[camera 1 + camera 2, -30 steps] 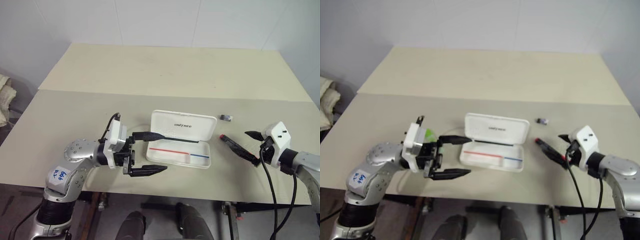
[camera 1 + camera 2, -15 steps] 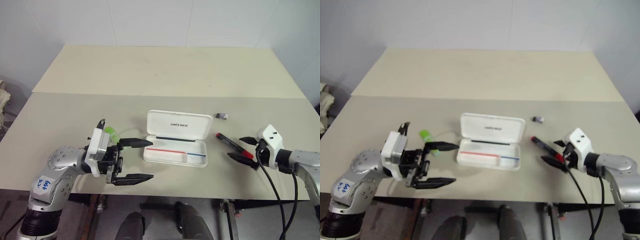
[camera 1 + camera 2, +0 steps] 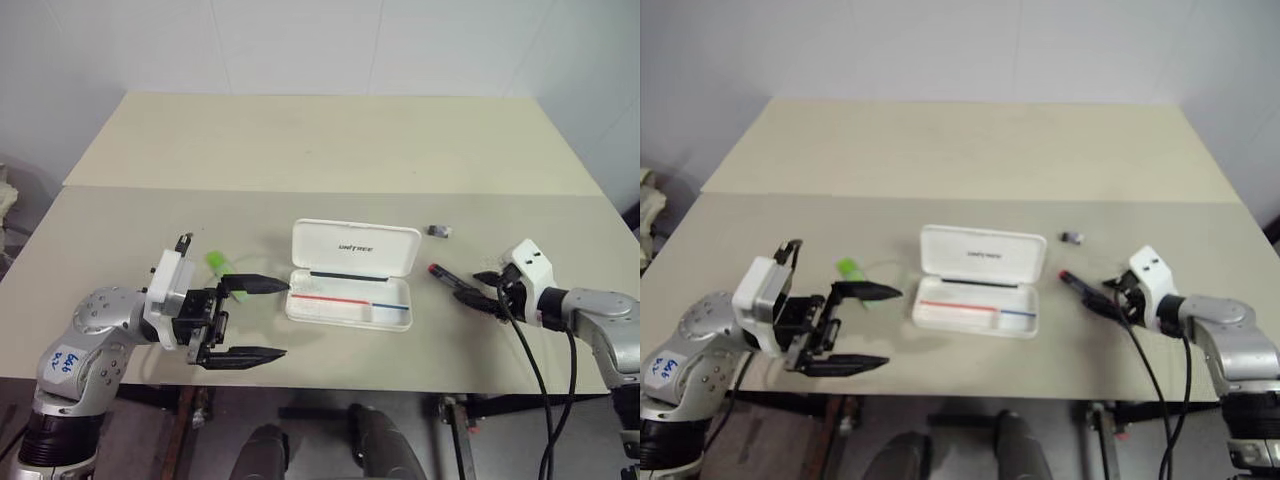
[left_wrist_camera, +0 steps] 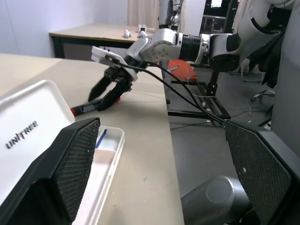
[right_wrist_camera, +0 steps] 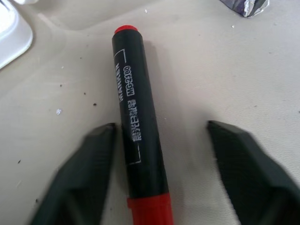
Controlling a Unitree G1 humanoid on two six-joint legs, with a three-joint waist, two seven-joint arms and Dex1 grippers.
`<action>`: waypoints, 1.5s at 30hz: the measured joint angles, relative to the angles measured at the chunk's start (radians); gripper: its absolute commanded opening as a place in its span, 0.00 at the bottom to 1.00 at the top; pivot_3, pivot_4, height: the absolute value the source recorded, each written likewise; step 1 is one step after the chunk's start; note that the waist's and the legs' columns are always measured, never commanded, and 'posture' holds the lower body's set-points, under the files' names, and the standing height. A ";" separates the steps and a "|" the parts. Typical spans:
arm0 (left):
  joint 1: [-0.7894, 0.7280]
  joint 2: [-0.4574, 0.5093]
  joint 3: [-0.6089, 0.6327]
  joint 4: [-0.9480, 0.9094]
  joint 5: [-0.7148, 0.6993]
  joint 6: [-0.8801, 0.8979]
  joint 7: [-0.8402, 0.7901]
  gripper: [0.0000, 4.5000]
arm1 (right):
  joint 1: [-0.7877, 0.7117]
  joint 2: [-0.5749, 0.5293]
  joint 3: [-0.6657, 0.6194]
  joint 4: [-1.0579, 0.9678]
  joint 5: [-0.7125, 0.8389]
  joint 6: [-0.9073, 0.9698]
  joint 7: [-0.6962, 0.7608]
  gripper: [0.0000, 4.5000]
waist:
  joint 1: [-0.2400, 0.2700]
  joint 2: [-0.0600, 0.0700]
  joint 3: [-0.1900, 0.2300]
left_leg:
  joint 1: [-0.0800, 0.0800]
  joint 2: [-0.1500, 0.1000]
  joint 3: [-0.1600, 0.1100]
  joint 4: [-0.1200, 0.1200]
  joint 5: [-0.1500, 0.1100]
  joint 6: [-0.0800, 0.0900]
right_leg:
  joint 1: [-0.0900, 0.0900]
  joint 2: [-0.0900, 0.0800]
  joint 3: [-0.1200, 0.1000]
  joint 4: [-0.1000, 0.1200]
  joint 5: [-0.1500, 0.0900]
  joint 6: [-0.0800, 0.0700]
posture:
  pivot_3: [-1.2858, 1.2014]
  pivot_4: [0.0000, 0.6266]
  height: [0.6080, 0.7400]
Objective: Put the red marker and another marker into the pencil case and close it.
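The white pencil case (image 3: 348,303) lies open in the middle of the table, lid (image 3: 355,248) tilted up behind it, red and blue stripes inside. The red marker (image 5: 136,131) lies flat to its right, with my right gripper (image 3: 478,290) low over it. The fingers straddle the marker's dark body: one finger (image 5: 89,173) is against it, the other stands apart. The lime-green marker (image 3: 218,262) lies left of the case. My left gripper (image 3: 283,318) hovers wide open and empty in front of it, pointing toward the case.
A small crumpled dark wrapper (image 3: 438,231) lies behind the red marker. A second table (image 3: 330,140) joins at the back along a seam. The front table edge (image 3: 350,385) runs just below both grippers.
My right gripper has come down onto the red marker and its fingers have narrowed around it. My left arm has drawn left, away from the case, uncovering the green marker.
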 measured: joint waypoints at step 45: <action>-0.238 0.076 -0.003 0.370 0.059 -0.139 -0.226 1.00 | -0.357 -0.015 0.106 -0.627 0.411 0.414 -0.065 0.14 | 0.005 0.004 0.003 | -0.006 0.005 -0.001 -0.012 -0.005 0.000 | -0.012 0.000 -0.006 -0.001 0.001 0.006 | 0.52 0.24 1.00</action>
